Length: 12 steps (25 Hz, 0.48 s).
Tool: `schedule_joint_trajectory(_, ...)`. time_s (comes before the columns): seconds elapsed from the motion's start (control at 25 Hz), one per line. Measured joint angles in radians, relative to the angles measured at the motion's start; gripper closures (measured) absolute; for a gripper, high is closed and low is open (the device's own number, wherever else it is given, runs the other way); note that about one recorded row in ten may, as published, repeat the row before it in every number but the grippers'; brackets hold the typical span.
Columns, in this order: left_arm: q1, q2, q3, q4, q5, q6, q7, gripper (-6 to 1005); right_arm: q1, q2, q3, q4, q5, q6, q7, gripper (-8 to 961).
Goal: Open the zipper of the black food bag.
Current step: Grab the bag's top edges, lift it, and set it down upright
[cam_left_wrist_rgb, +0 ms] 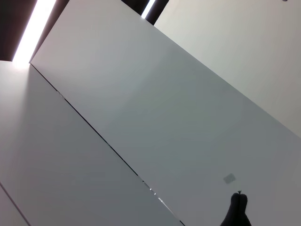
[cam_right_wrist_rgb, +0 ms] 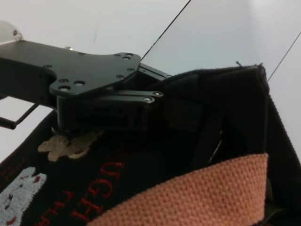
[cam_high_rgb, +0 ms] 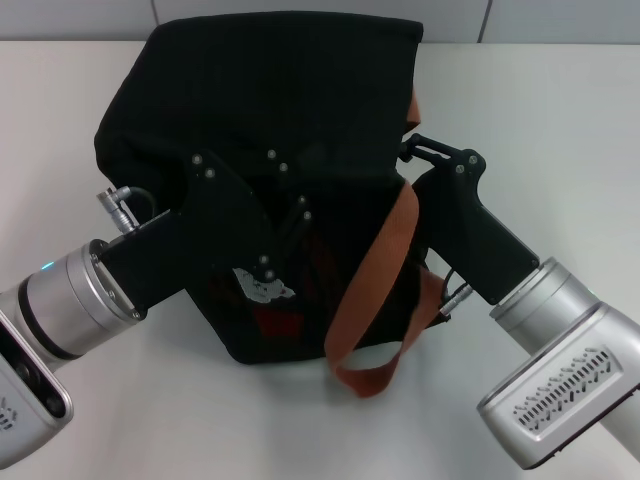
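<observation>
— Where's the bag (cam_high_rgb: 290, 110) sitting?

— Toward the far edge of the table (cam_high_rgb: 560, 120), about midway along it, slumped over and leaning toward the robot. One orange handle (cam_high_rgb: 385, 260) hangs down its front in a loop toward the near edge.

— And the arms?

— Both on it. The left gripper (cam_high_rgb: 285, 195) comes in from the left edge and lies across the front face, just above the bear patch (cam_high_rgb: 262, 287). From the right wrist view its fingers (cam_right_wrist_rgb: 141, 96) look pinched together on a fold of the black cloth up near the top, so I'd call it clenched on the fabric. The right gripper (cam_high_rgb: 412, 148) reaches in at the bag's right shoulder, beside the upper end of the handle. Whether that one is clenched or released, I cannot tell; the tips are lost against the black.

— Can you see the zipper?

— No. Neither the track nor the silver pull shows from anywhere I can look; it's black on black and the arms cover much of the top.

— So which step is this?

— I'd judge the setup: left hand bracing the bag, right hand going for the pull, with the bag not visibly open.

— What does the next move need?

— A firm hold on that tiny tab, then a pull straight along the track while the left hand keeps the cloth taut. Slack fabric would likely bunch and jam the slider.
</observation>
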Motion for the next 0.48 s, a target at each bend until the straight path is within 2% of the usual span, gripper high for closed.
schedule_joint_trajectory(0.36, -0.001, 0.000, 0.000, 0.000, 0.000, 0.000, 0.000, 871, 0.009, 0.000, 0.015, 0.015, 0.000, 0.016, -0.007, 776)
schedule_joint_trajectory(0.48, -0.001, 0.000, 0.000, 0.000, 0.000, 0.000, 0.000, 869, 0.010, 0.000, 0.016, 0.016, 0.000, 0.016, -0.007, 863)
